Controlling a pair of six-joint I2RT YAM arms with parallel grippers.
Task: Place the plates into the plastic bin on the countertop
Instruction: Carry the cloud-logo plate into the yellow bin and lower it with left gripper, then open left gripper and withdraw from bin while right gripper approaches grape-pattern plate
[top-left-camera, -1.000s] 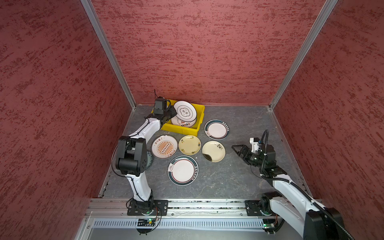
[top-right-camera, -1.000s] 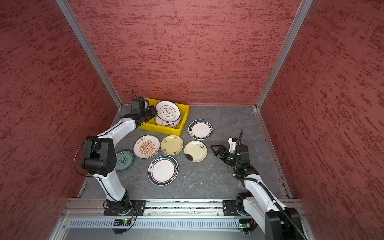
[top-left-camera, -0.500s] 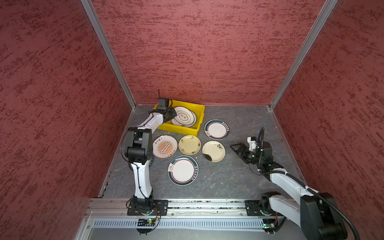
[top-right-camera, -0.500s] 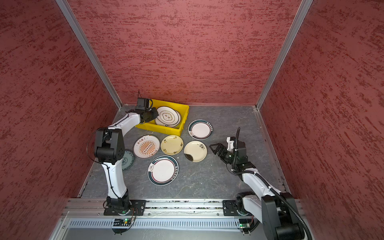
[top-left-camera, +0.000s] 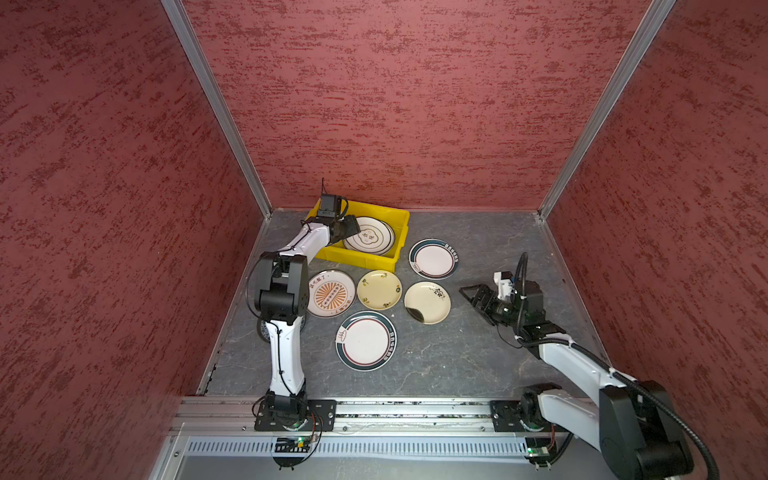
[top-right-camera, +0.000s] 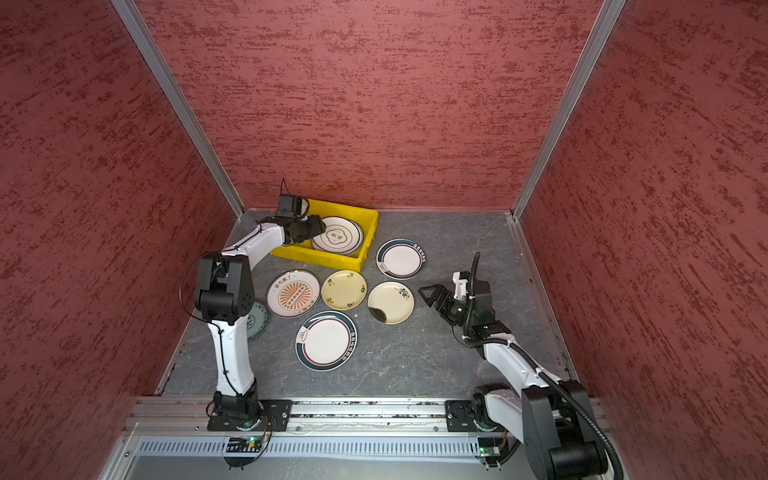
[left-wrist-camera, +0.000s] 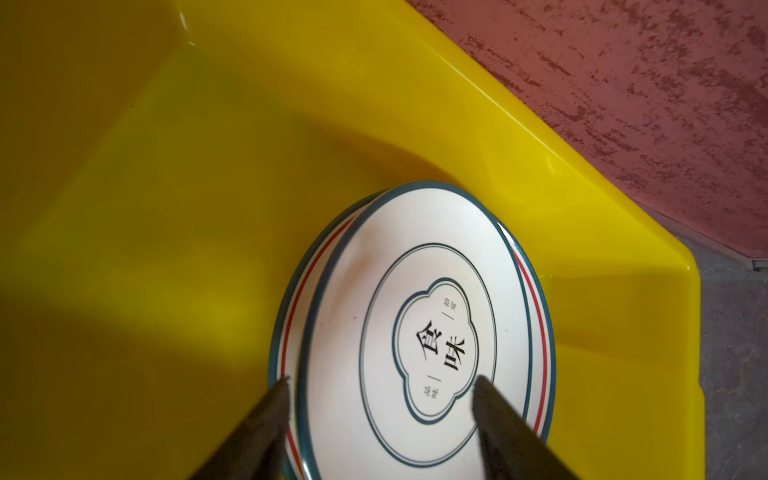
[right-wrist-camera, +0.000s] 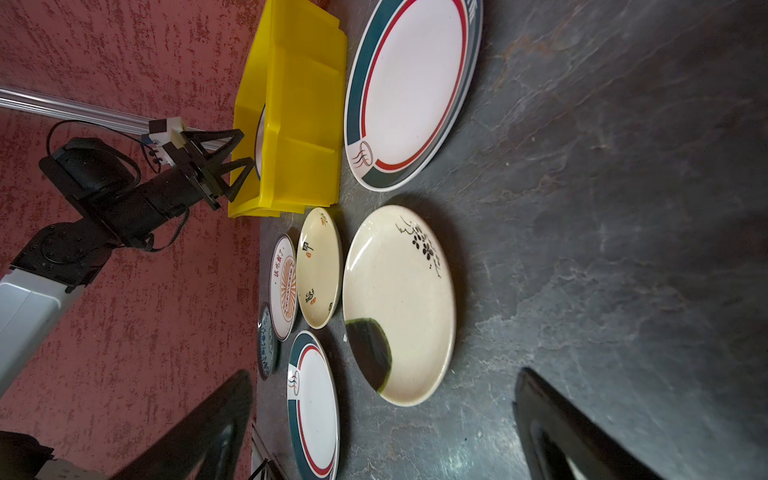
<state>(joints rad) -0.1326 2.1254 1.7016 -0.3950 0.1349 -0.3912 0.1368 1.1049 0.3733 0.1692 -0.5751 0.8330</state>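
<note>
The left gripper (left-wrist-camera: 381, 381) hung open over stacked plates (left-wrist-camera: 436, 286) in the yellow bin (left-wrist-camera: 199, 174); the right gripper (right-wrist-camera: 384, 372) stood open above the bench (top-left-camera: 457, 365).

The bin (top-left-camera: 358, 260) is bright yellow. Inside it, the top plate (left-wrist-camera: 353, 316) is white with dark green rings and black characters. Near the bin, the sunburst plate (top-left-camera: 331, 293) shows orange rays; the desk (top-left-camera: 457, 357) is dark grey, pale-veined

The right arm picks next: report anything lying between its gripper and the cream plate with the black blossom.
Nothing visible stands in the way. Only bare countertop lies between the open right gripper and the blossom plate, whose near rim faces the gripper.
</note>
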